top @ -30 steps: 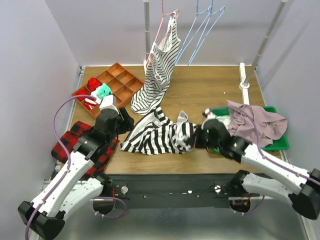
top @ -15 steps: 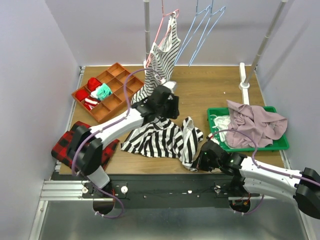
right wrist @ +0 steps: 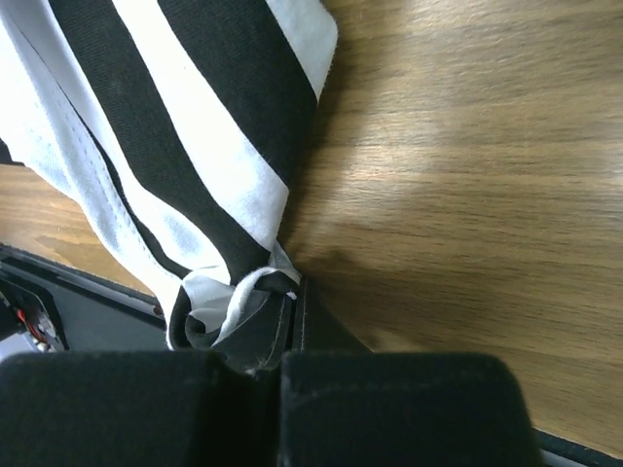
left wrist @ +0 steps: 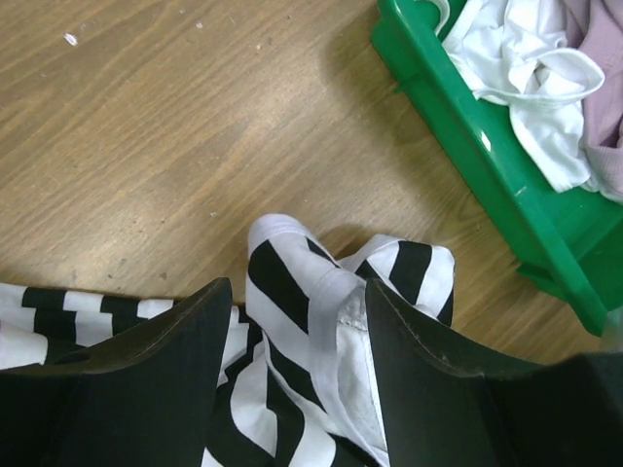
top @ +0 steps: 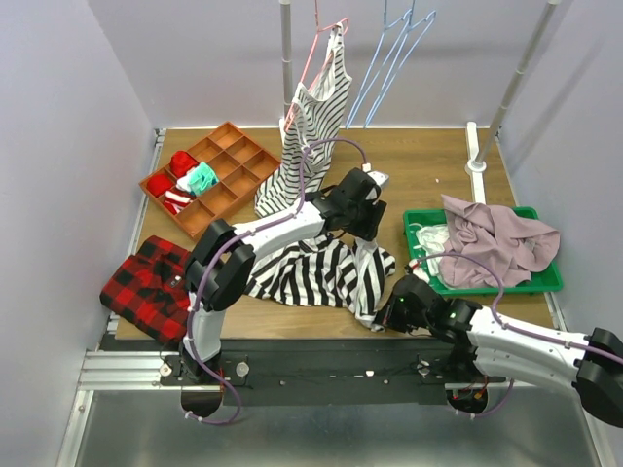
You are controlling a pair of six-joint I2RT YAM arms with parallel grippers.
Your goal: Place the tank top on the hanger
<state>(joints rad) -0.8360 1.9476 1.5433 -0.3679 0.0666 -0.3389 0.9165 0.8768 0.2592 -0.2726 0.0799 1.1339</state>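
Observation:
The tank top (top: 310, 272), with bold black-and-white stripes, lies crumpled on the wooden table in front of the arms. My left gripper (top: 368, 236) hovers over its right end. It is open, and in the left wrist view its fingers (left wrist: 170, 341) straddle a raised fold of the tank top (left wrist: 292, 302) with a white hem, without pinching it. My right gripper (right wrist: 292, 292) is shut on a bunched edge of the tank top (right wrist: 175, 126), low near the table's front edge (top: 391, 309). The light-blue hanger (top: 387, 60) hangs bare from the rail at the back.
A pink hanger carries a finer-striped top (top: 313, 126) left of the blue one. A green tray (top: 540, 282) holds a mauve garment (top: 496, 238) and white cloth at the right. An orange divided box (top: 229, 165) and a red plaid shirt (top: 146, 287) are at the left. A white post (top: 474, 156) stands back right.
My left arm has swung from the table's left side across to the tank top's right end. My right gripper pulled its edge toward the front edge, then held still.

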